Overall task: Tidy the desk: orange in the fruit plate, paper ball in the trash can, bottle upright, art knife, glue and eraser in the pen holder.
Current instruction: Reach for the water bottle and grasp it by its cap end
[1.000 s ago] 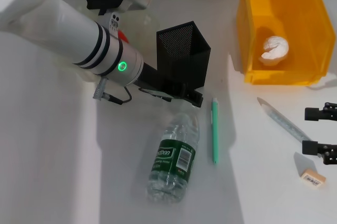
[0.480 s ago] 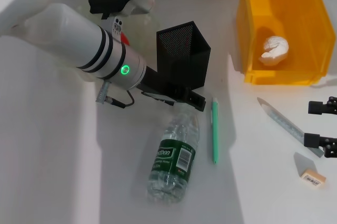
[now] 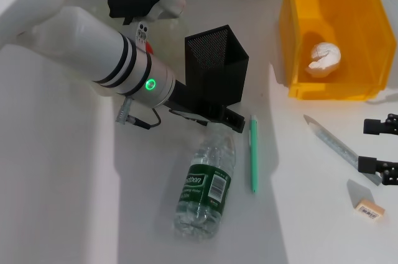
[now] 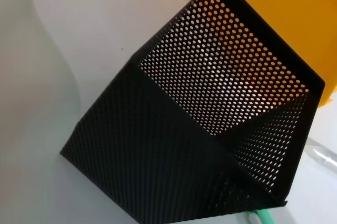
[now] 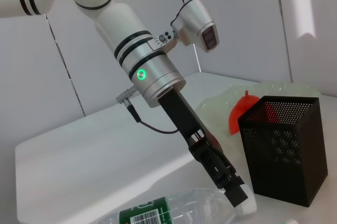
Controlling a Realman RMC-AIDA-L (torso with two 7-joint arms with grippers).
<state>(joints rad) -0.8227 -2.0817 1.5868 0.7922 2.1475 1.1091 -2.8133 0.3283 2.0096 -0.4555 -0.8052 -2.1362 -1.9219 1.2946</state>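
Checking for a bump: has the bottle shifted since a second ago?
No. The bottle lies in the same spot beside the green pen, below the pen holder.

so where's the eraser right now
In the head view the eraser lies at the table's right edge, just below the right gripper, apart from it.

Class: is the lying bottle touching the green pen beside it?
Apart. The head view shows a strip of bare table between the bottle and the pen along their whole length.
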